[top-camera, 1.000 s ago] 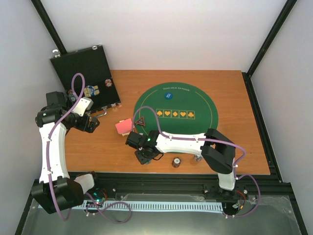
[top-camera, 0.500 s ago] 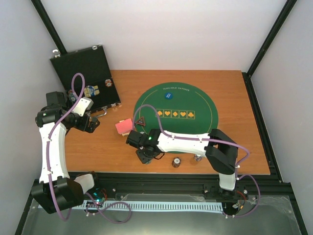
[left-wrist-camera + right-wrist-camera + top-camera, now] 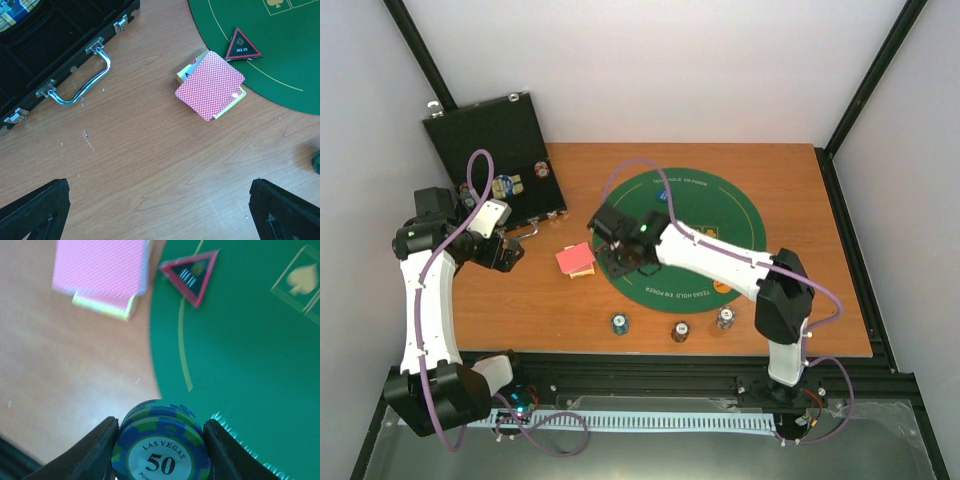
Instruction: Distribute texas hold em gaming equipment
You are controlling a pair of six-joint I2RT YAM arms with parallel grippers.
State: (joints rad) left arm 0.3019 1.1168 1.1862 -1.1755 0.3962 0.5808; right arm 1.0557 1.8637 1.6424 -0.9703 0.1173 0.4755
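My right gripper (image 3: 160,442) is shut on a small stack of blue and green striped-edge poker chips (image 3: 161,447) marked "Las Vegas 50". It hangs over the left edge of the green mat (image 3: 250,365), seen from above as the right gripper (image 3: 623,260). Ahead of it lie the red-backed playing cards (image 3: 100,270) and the black red-edged triangle marker (image 3: 192,275). The left gripper (image 3: 160,215) stands wide open over bare wood, with the cards (image 3: 210,85) and triangle (image 3: 241,46) beyond it. Three chip stacks, one blue (image 3: 619,323), one dark (image 3: 679,331) and one pale (image 3: 724,319), stand near the front edge.
The black hinged case (image 3: 490,140) lies open at the back left with chips (image 3: 507,186) inside. Its chrome handle (image 3: 82,80) points toward the left gripper. The cards (image 3: 575,259) lie on wood between the case and the mat (image 3: 720,200).
The right arm has swung away from the near table edge to the mat's left side. A blue chip stack now shows where the gripper was. The left arm has not moved.
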